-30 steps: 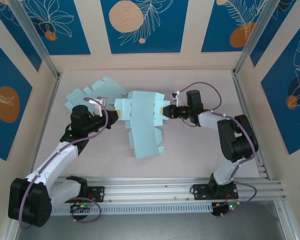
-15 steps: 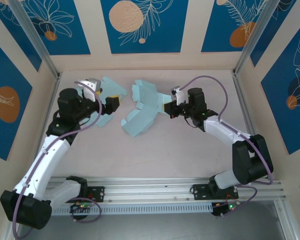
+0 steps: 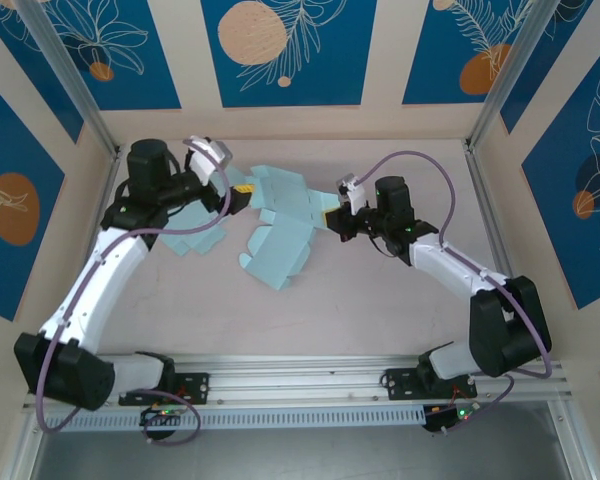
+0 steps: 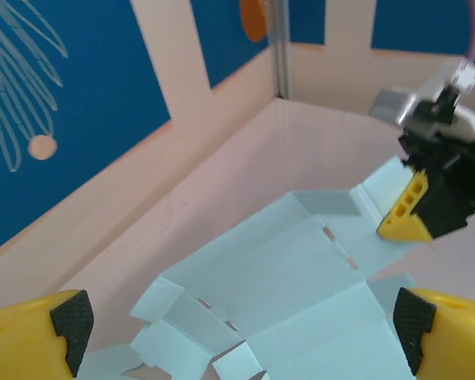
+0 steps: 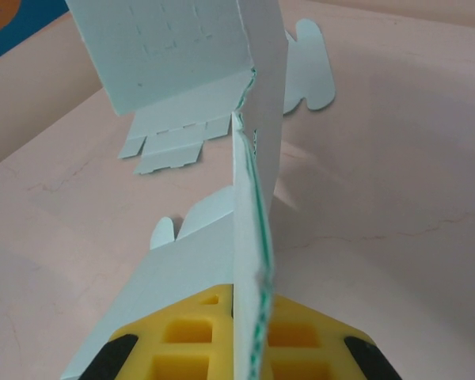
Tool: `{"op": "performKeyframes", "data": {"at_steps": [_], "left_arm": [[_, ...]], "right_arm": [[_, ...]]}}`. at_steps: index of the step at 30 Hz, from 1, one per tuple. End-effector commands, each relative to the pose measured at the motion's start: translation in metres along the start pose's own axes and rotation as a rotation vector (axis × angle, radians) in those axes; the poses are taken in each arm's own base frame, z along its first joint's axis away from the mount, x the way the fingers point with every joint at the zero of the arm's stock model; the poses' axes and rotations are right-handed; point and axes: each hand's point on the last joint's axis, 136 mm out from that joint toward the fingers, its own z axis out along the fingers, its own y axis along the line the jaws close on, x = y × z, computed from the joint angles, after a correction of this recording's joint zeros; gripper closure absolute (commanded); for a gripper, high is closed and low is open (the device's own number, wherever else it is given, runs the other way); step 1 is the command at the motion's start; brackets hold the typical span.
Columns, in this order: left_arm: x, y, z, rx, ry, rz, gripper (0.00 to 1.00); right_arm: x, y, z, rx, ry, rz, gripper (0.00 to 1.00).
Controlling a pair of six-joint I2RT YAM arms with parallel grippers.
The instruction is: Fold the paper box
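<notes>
**Two robot arms meet over an unfolded, pale blue paper box at the centre of the table.**

Seen from above, the paper box [image 3: 278,238] lies partly raised on the table [image 3: 380,310], its long axis running roughly from 12 to 6 o'clock. The right gripper [image 3: 332,217] is clamped tight on the sheet's right edge, so the sheet lies at 9 o'clock from it. The left gripper [image 3: 236,198] is spread wide and holds nothing. It hangs just beside the sheet's far left edge, with the sheet at its 3 o'clock, and looks best placed to take a flap. The box is not yet formed and holds nothing. A second flat blank [image 3: 195,232] lies under the left arm.
</notes>
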Motion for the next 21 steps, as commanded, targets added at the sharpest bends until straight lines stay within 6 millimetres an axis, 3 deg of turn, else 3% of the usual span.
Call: {"op": "performKeyframes", "data": {"at_steps": [1,5,8,13,21], "left_arm": [[0.007,-0.015,0.011,0.131,0.055,0.129,0.02],[0.027,-0.008,0.027,0.159,0.126,0.229,0.10],[0.030,-0.004,0.037,0.173,0.118,0.301,0.21],[0.031,-0.013,0.046,0.256,0.109,0.377,0.23],[0.050,-0.003,0.076,0.250,0.216,0.451,0.32]], "right_arm": [[-0.021,0.023,-0.014,-0.061,-0.064,-0.095,1.00],[-0.023,0.035,-0.020,-0.112,-0.074,-0.131,1.00],[-0.025,0.044,-0.023,-0.145,-0.080,-0.156,1.00],[-0.026,0.051,-0.026,-0.166,-0.078,-0.173,1.00],[-0.026,0.053,-0.027,-0.175,-0.066,-0.178,1.00]]}}
